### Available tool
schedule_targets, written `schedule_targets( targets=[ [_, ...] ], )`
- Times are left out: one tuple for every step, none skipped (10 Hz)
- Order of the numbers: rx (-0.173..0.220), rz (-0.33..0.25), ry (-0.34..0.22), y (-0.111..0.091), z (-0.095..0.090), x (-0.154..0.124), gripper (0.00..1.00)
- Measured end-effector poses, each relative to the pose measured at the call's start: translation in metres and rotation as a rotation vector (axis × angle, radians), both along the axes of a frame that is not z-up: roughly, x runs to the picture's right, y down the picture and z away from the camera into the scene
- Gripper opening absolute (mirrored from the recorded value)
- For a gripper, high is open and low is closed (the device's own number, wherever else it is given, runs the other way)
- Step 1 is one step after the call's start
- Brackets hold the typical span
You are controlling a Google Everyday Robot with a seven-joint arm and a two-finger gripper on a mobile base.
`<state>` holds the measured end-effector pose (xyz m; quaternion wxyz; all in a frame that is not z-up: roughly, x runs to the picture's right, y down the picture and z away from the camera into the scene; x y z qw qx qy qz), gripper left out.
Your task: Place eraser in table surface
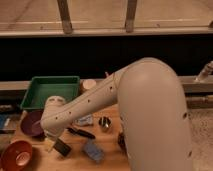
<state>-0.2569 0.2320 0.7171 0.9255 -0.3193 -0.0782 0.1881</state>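
Camera view: gripper (54, 142) low over the table (75, 157), front-left; its grip state I cannot tell. Eraser (61, 147) below its tip, touching or just above the wood. Advice: if it is held, set it flat and release; then lift straight up. Tray (37, 104) appears empty; bowl (10, 150) contents unclear.

A green plastic tray (50, 89) sits at the back left. In front of it lie a purple bowl (31, 123) and a red-orange bowl (16, 156). A black-handled tool (81, 133), a small metal cup (104, 122) and a blue-grey spongy pad (93, 150) lie mid-table.
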Motion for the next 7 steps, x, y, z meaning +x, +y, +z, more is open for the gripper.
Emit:
schedule_targets(
  targets=[
    [0.029, 0.002, 0.010, -0.009, -0.009, 0.002, 0.80],
    [0.073, 0.015, 0.018, -0.021, -0.021, 0.006, 0.80],
    [0.144, 0.053, 0.016, -0.035, -0.038, 0.012, 0.80],
    [0.186, 0.077, 0.011, -0.042, -0.047, 0.017, 0.80],
    [0.228, 0.100, 0.003, -0.048, -0.057, 0.021, 0.80],
    [0.248, 0.109, -0.003, -0.050, -0.063, 0.022, 0.80],
    [0.254, 0.113, -0.003, -0.051, -0.064, 0.024, 0.80]
  ],
)
